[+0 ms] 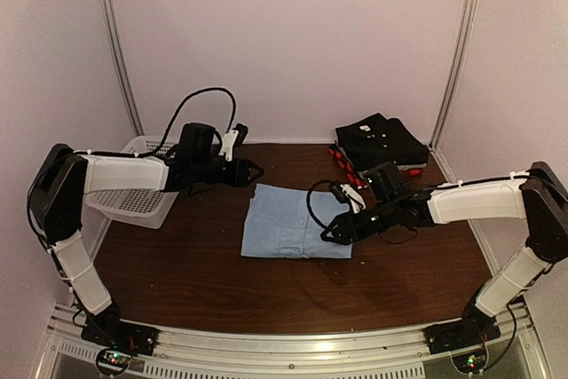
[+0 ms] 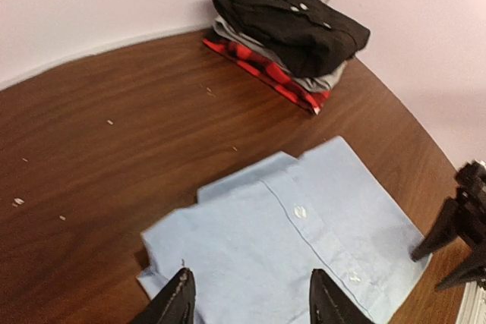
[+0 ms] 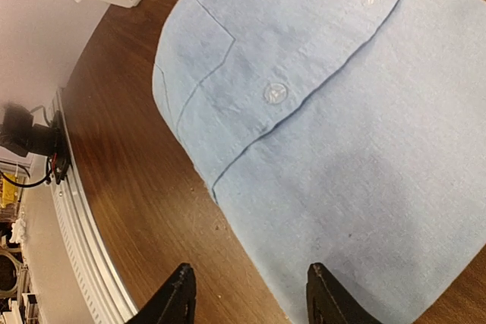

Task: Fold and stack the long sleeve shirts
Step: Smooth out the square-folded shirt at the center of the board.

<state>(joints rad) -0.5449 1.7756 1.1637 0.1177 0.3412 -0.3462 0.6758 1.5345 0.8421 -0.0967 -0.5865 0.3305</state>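
Note:
A light blue button-up shirt (image 1: 293, 224) lies folded into a rectangle on the brown table, placket and buttons up (image 2: 304, 225). My left gripper (image 1: 251, 169) hovers open just off its far left corner; in the left wrist view the left gripper (image 2: 250, 282) holds nothing. My right gripper (image 1: 330, 235) is open at the shirt's near right edge; in the right wrist view the right gripper (image 3: 249, 275) straddles the cloth's edge (image 3: 326, 127) and is empty. At the back right is a stack of folded shirts: black (image 2: 292, 20) on grey (image 2: 323, 81) on red plaid (image 2: 262, 66).
A white mesh basket (image 1: 133, 193) sits at the table's left side, under my left arm. The shirt stack (image 1: 382, 141) stands close behind my right wrist. Pale walls enclose the table at the back and on both sides. A metal rail (image 3: 80, 225) runs along the near edge.

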